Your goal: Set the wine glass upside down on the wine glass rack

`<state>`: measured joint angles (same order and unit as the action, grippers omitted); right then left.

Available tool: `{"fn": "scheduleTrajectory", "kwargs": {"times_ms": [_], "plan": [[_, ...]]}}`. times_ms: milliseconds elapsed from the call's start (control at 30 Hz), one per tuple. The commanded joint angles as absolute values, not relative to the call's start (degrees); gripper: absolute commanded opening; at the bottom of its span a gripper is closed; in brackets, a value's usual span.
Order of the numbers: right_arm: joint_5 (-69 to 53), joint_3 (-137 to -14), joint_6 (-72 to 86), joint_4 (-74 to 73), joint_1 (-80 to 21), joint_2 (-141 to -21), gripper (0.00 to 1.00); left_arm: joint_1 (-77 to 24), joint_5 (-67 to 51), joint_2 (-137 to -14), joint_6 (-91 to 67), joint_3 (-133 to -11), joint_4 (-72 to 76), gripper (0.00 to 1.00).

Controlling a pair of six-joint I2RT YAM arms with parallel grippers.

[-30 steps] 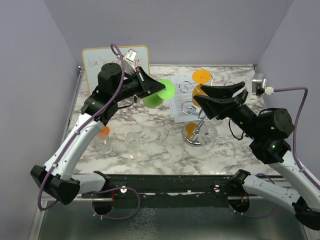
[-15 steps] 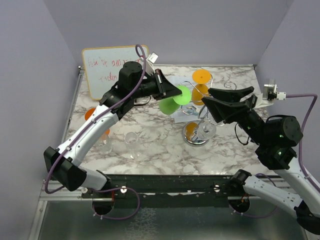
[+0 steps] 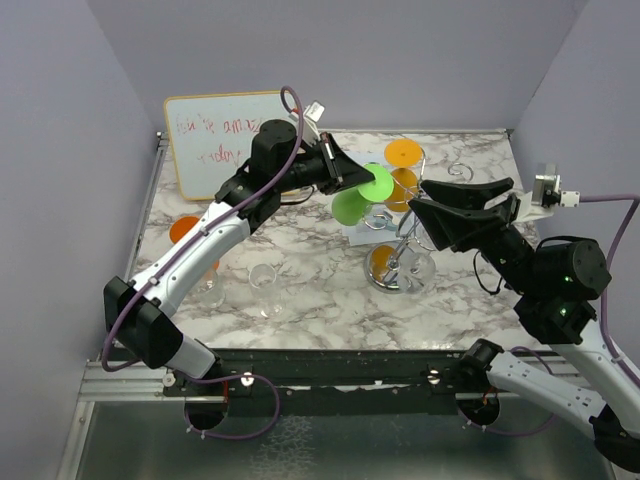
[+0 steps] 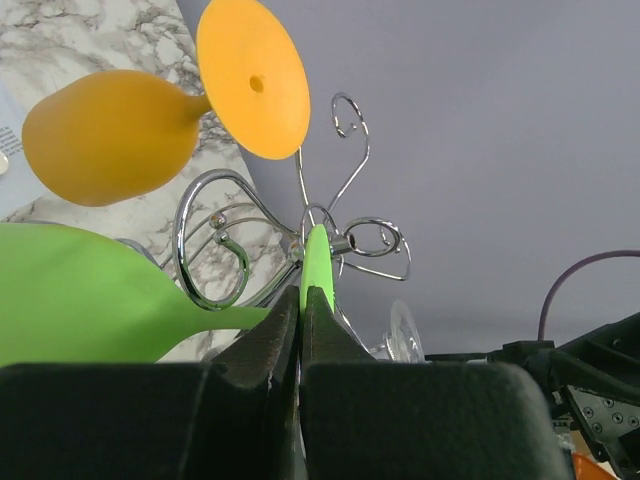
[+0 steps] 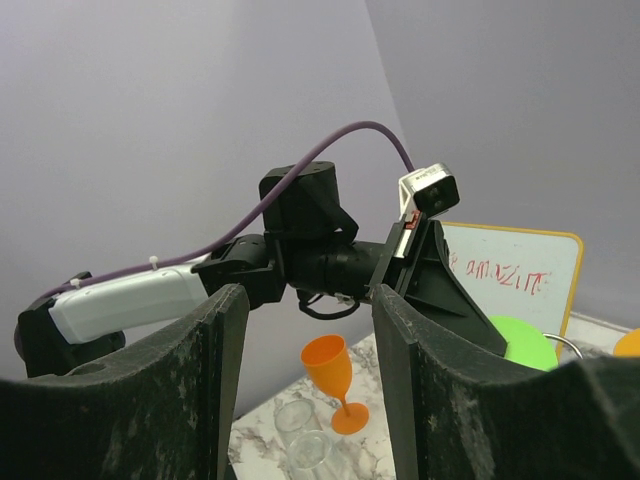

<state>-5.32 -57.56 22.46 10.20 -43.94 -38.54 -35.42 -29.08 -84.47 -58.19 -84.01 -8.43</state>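
My left gripper (image 3: 347, 172) is shut on the foot of a green wine glass (image 3: 357, 197), held upside down in the air just left of the wine glass rack (image 3: 384, 192). In the left wrist view my fingertips (image 4: 325, 310) pinch the green foot edge-on (image 4: 315, 260), right in front of the rack's curled chrome arms (image 4: 352, 226); the green bowl (image 4: 80, 300) is at the left. An orange wine glass (image 3: 401, 170) hangs on the rack, and it also shows in the left wrist view (image 4: 110, 135). My right gripper (image 3: 428, 201) is open and empty, hovering over the rack's right side.
The rack's mirrored base (image 3: 381, 266) stands on the marble table, with a clear glass (image 3: 416, 262) hanging by it. A whiteboard (image 3: 215, 140) leans at the back left. An upright orange glass (image 5: 336, 376) and two clear tumblers (image 3: 266, 290) stand at the left. Paper (image 3: 357, 227) lies under the rack.
My left arm has carried the green glass rightward, closer to the rack's arms. My right gripper has shifted slightly right and stays open.
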Motion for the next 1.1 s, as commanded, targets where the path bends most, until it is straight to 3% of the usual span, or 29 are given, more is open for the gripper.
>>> {"fn": "scheduleTrajectory", "kwargs": {"times_ms": [0,1067], "plan": [[-3.2,-56.2,22.3,11.4,-44.4,-37.8,0.58,-36.1,-29.1,-85.3,-59.3,-86.6,-5.2,0.0],[-6.1,-54.4,25.0,15.3,-44.4,-36.3,0.58,-36.4,-20.2,-89.6,-58.1,-90.7,-4.8,0.0]]}}
